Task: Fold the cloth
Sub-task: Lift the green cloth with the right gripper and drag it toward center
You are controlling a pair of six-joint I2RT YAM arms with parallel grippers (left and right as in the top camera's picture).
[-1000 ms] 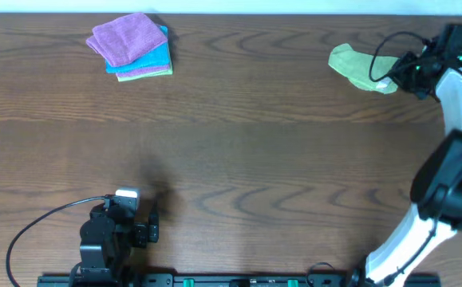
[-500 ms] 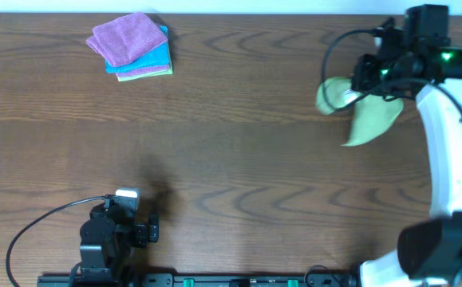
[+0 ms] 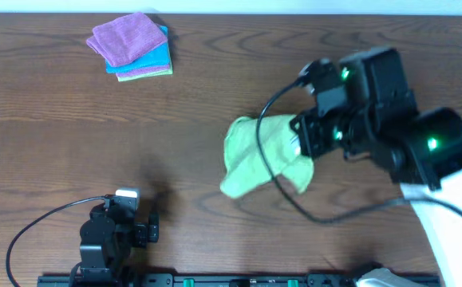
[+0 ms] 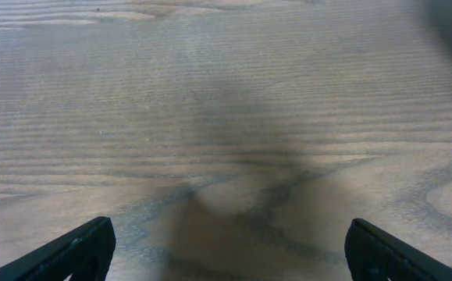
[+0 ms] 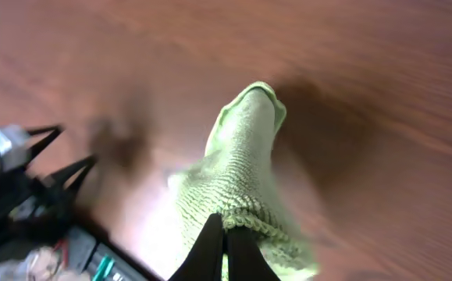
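Note:
The lime-green cloth hangs bunched from my right gripper above the middle of the table. In the right wrist view the black fingers are pinched shut on the cloth's stitched edge, and the rest of it droops away below. A white tag shows beside the gripper. My left gripper rests at the front left of the table. In the left wrist view its two fingertips stand wide apart over bare wood, holding nothing.
A folded stack with a purple cloth on a turquoise-blue one lies at the back left. A black cable loops beside the left arm. The right arm's cable hangs across the cloth.
My right gripper has lifted the cloth from the back right corner and carried it left and toward the table's middle. The left arm has not moved.

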